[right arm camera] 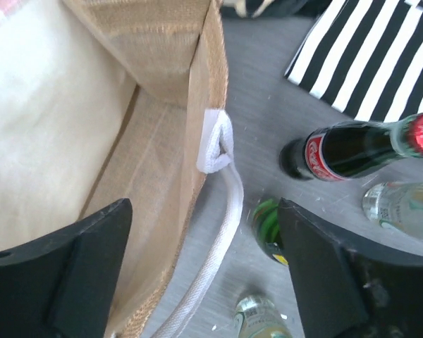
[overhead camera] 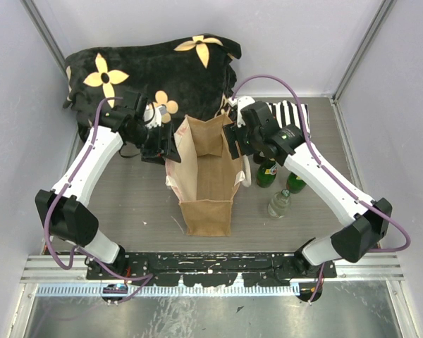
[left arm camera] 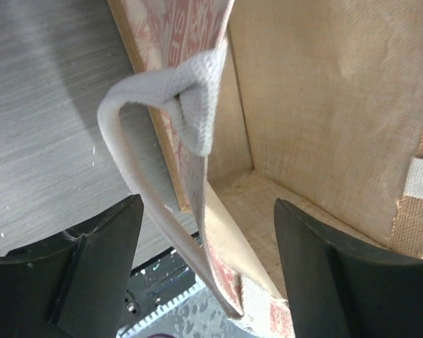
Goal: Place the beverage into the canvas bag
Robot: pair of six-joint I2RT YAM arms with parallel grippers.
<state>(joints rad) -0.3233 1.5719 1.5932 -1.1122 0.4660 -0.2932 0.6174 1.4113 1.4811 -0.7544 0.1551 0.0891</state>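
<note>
- The canvas bag (overhead camera: 206, 215) stands upright and open-mouthed at the middle of the table (overhead camera: 127, 204). What shows of its inside is bare, so I judge no drink is in it yet.
- Just beside it, at its 3 o'clock, stands a clear bottle (overhead camera: 278, 203), with a green bottle (overhead camera: 266, 173) behind and a cola bottle (right arm camera: 352, 148) close by.
- The left pincer (left arm camera: 208, 239) gapes wide astride the bag's 9 o'clock wall and cream strap (left arm camera: 197, 98), holding nothing.
- The right pincer (right arm camera: 204, 232) gapes wide astride the 3 o'clock wall, also holding nothing.
- The pick looks unstarted. Next, the right pincer likely swings toward 3 o'clock, closes on one bottle and lifts it over the tall rim.
- Farther off lie a striped cloth (overhead camera: 292, 113) at 1 o'clock and a flowered blanket (overhead camera: 141, 67) at 11 o'clock.
</note>
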